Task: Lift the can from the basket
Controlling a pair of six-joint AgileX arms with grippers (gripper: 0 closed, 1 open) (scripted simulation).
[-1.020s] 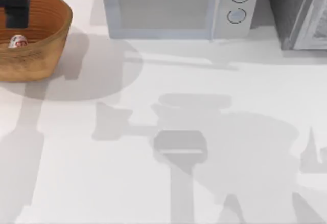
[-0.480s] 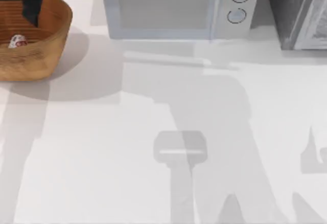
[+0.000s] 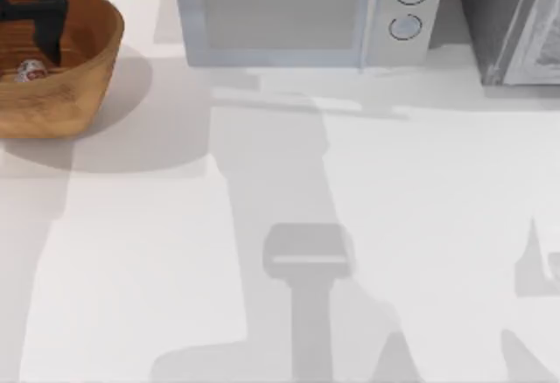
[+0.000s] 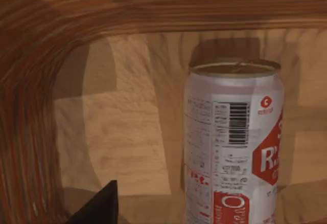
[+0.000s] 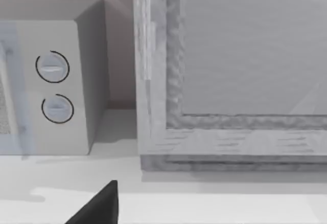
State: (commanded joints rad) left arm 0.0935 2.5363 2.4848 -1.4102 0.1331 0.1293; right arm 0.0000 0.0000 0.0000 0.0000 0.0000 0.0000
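Observation:
The brown wooden basket stands at the table's far left corner. Inside it is the can, white with red markings. The left wrist view shows the can close up, upright on the basket floor, its dull gold top visible. My left gripper hangs open inside the basket just above the can, and one black finger reaches down beside it. One fingertip shows to the side of the can, apart from it. A single black fingertip of my right gripper, off centre, shows over the back right of the table.
A pale microwave stands at the back centre, its two round dials also in the right wrist view. A grey cabinet fills the back right corner. Arm shadows lie across the white table.
My left gripper has turned and dropped lower into the basket, so its finger now reaches down beside the can. The arm shadows on the table have shifted. The can has stayed put.

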